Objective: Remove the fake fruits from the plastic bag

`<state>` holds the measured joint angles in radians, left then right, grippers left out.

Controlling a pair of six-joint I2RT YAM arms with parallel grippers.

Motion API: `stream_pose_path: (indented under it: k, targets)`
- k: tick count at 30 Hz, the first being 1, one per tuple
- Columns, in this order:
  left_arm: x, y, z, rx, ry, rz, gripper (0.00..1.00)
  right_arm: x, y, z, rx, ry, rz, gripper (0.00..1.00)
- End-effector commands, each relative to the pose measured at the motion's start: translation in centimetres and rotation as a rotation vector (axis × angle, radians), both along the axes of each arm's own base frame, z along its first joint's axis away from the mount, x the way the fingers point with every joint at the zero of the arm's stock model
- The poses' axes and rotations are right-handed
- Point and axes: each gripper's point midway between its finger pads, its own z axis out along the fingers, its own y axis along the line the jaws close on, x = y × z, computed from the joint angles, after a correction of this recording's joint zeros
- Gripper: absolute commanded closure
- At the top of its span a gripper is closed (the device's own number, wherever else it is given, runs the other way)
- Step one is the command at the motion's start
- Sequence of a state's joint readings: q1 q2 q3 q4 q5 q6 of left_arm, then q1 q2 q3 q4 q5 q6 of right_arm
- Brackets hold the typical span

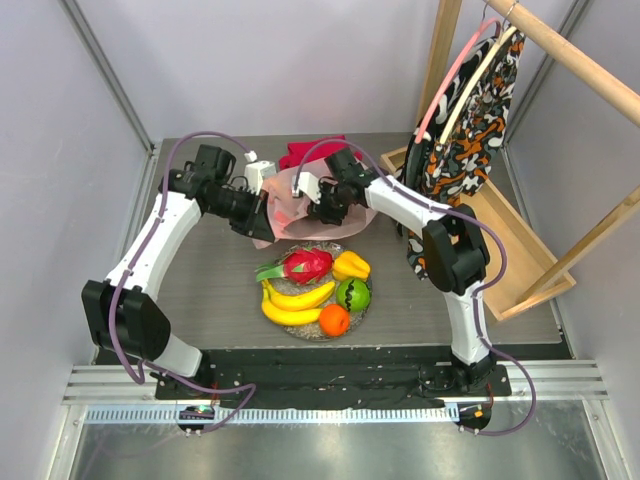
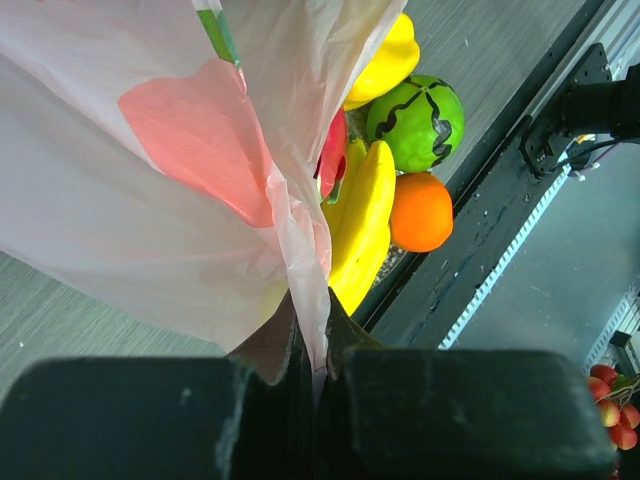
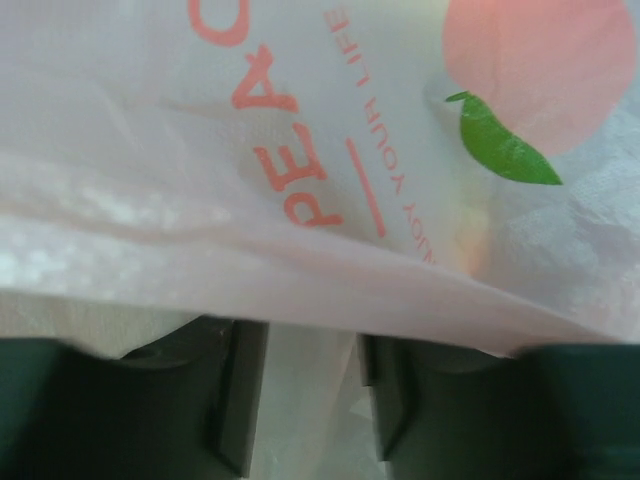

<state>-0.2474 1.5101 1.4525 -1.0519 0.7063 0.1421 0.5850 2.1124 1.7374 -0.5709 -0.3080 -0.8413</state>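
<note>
Crowding the plate [image 1: 308, 333] — bananas [image 1: 295, 300], watermelon [image 1: 353, 294], orange [image 1: 334, 320] — beside the plastic bag [image 1: 288, 205].

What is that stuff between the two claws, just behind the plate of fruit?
The pale pink plastic bag spans the gap between the left claw and the right claw, as the top view shows. The left claw is shut on its edge.
</note>
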Motion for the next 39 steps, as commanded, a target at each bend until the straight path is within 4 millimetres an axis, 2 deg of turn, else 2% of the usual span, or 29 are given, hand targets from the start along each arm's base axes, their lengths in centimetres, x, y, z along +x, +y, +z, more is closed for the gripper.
stream_pose_path:
  k: [1,3,8,14,16,17,18,19,20,22,23,25,27,30,31,32,33,35,36,38,39]
  targets:
    - [0.3,-0.1,0.7,-0.001,-0.029,-0.014,1.0,1.8,1.5,4.1,0.073,-0.133,0.07,0.41]
    - [0.3,-0.1,0.7,-0.002,-0.028,-0.014,1.0,1.9,1.5,3.5,0.058,-0.14,0.096,0.35]
    - [0.6,-0.2,0.9,-0.003,-0.031,-0.015,1.0,2.7,1.6,2.2,0.019,-0.172,0.16,0.31]
    - [0.6,-0.3,0.8,-0.007,-0.023,-0.022,1.0,5.0,1.7,2.0,0.007,-0.195,0.157,0.23]
    - [0.6,-0.3,0.7,-0.007,-0.018,-0.024,1.0,5.7,1.2,0.7,-0.011,-0.167,0.143,0.19]
    - [0.6,-0.3,0.7,-0.008,-0.014,-0.024,1.0,6.5,1.4,1.6,0.0,-0.18,0.136,0.18]
    - [0.6,-0.4,0.7,-0.009,-0.017,-0.026,1.0,6.1,1.0,1.0,-0.022,-0.136,0.142,0.18]
    - [0.7,-0.4,0.7,-0.01,-0.015,-0.025,1.0,6.2,0.8,-1.2,-0.045,-0.092,0.146,0.18]
    - [0.6,-0.4,0.6,-0.007,-0.01,-0.027,1.0,7.3,0.9,0.1,-0.036,-0.114,0.143,0.18]
    - [0.6,-0.3,0.5,-0.003,-0.009,-0.028,1.0,6.6,0.2,-2.9,-0.084,-0.019,0.161,0.18]
    - [0.7,-0.3,0.4,-0.001,-0.009,-0.028,1.0,7.4,0.2,-2.1,-0.076,-0.033,0.162,0.18]
    - [0.8,-0.3,0.2,0.002,-0.001,-0.024,1.0,6.9,-0.4,-3.0,-0.108,0.005,0.182,0.21]
    - [0.8,-0.3,0.4,0.001,-0.006,-0.024,1.0,6.6,-0.8,-3.4,-0.129,0.017,0.2,0.32]
    - [1.0,-0.3,0.5,0.003,-0.014,-0.022,1.0,6.0,-1.0,-1.9,-0.119,0.007,0.204,0.47]
    - [1.3,-0.2,0.5,0.006,-0.021,-0.016,1.0,5.8,-1.0,-1.2,-0.108,0.008,0.192,0.5]
    - [1.5,-0.3,0.6,0.005,-0.027,-0.014,1.0,5.0,-1.2,-1.5,-0.104,0.028,0.185,0.51]
    - [1.7,-0.3,0.8,0.006,-0.032,-0.008,1.0,5.1,-1.0,1.6,-0.062,-0.021,0.178,0.52]
    - [2.5,-0.2,0.8,0.018,-0.048,0.016,1.0,3.8,-1.2,2.7,-0.037,-0.007,0.16,0.53]
    - [2.9,-0.2,0.8,0.021,-0.059,0.021,1.0,3.5,-1.3,5.1,-0.009,-0.043,0.153,0.54]
    - [3.9,-0.2,1.0,0.029,-0.082,0.041,1.0,2.0,-1.6,5.9,0.01,-0.018,0.141,0.54]
    - [4.3,-0.3,1.1,0.025,-0.097,0.042,1.0,1.4,-1.9,7.8,0.024,-0.042,0.133,0.54]
